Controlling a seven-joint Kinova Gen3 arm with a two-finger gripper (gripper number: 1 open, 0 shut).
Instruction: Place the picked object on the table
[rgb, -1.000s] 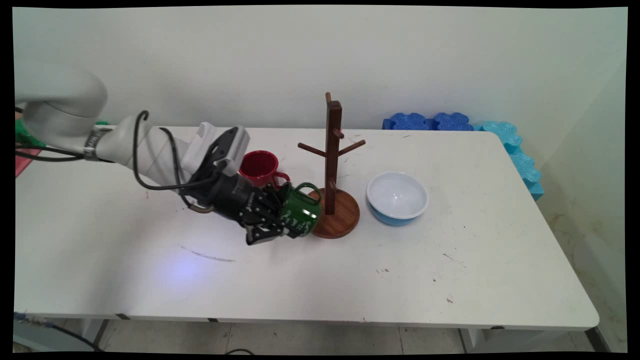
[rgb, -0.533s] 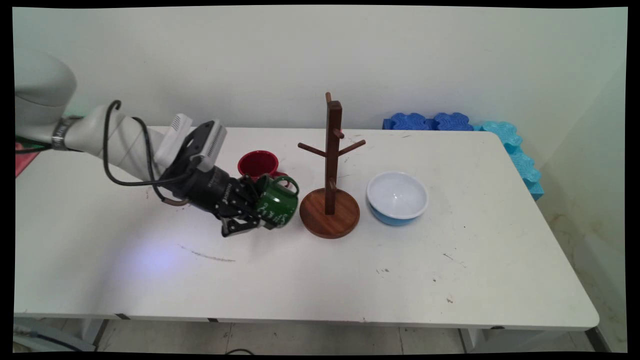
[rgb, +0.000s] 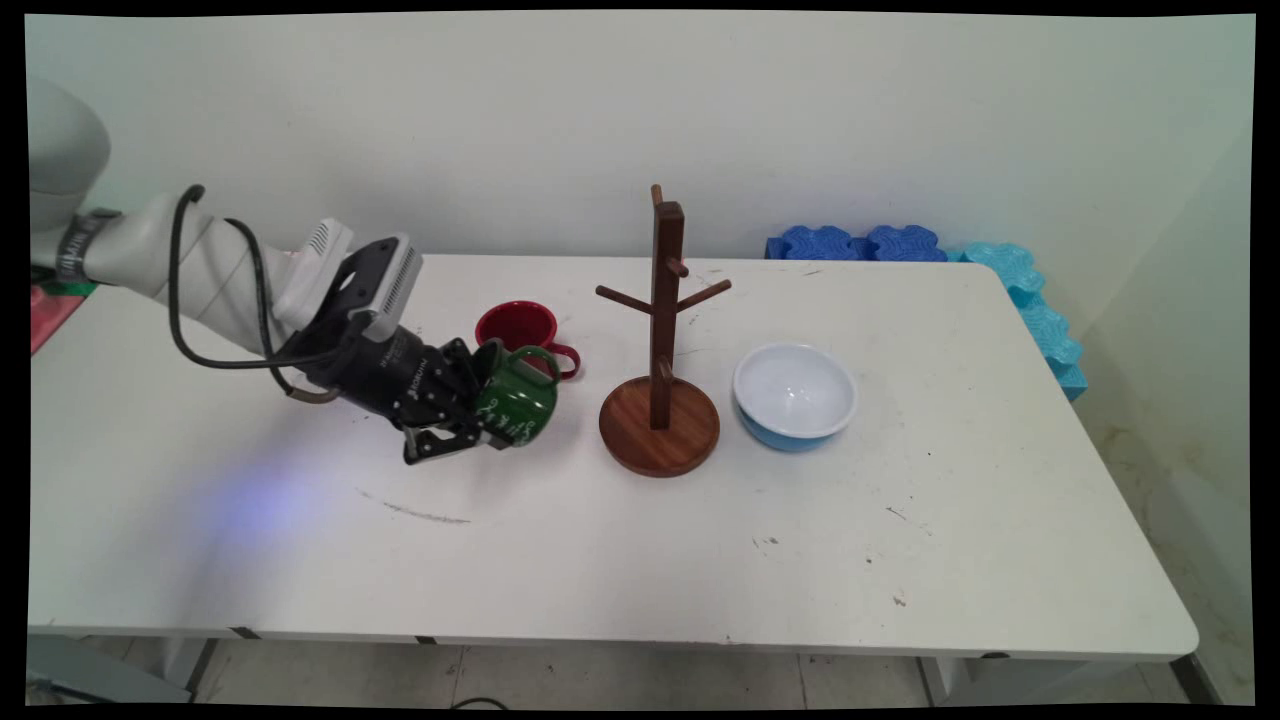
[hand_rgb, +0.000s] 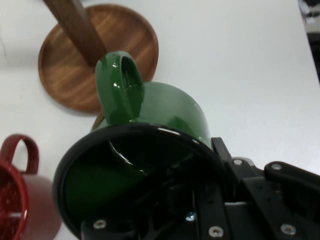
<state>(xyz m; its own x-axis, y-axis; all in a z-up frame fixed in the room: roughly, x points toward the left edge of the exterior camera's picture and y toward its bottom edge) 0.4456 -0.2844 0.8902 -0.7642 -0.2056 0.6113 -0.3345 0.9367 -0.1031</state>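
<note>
The gripper (rgb: 478, 432) has its fingers clamped on the rim of a green mug (rgb: 517, 406), one finger inside the mouth and one outside. The green mug is lifted clear of the tabletop (rgb: 620, 560) and tipped on its side, handle uppermost, to the left of the wooden mug tree (rgb: 660, 345). A red mug (rgb: 522, 331) stands just behind the green mug. A blue-and-white bowl (rgb: 795, 395) sits right of the mug tree's base.

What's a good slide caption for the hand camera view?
Gripper clamping the rim of a tilted green mug, with a red mug and a wooden mug tree's round base beyond.
</note>
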